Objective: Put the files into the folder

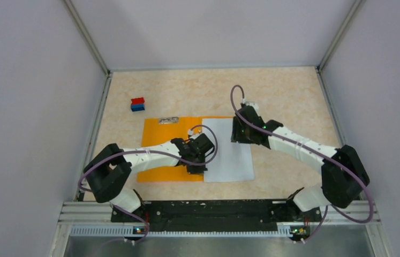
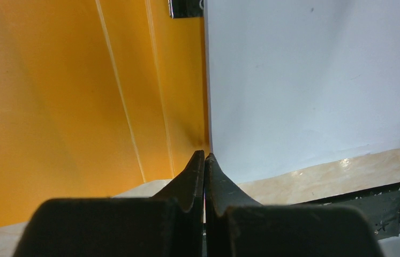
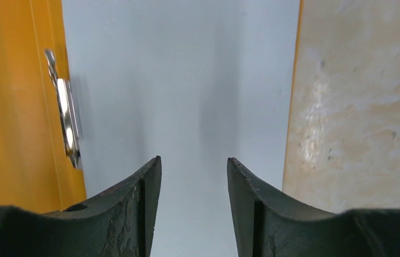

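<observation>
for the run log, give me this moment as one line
folder: open flat | files: on its right half | left fingers: shut, at files' near-left corner | right fingers: open over files' far end

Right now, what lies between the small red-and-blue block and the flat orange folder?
Only bare beige tabletop separates the small red-and-blue block from the flat orange folder, as the top external view shows.

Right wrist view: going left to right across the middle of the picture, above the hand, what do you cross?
First the bright-orange flat folder → shiny metal clip → white paper sheet → beige marbled table top.
</observation>
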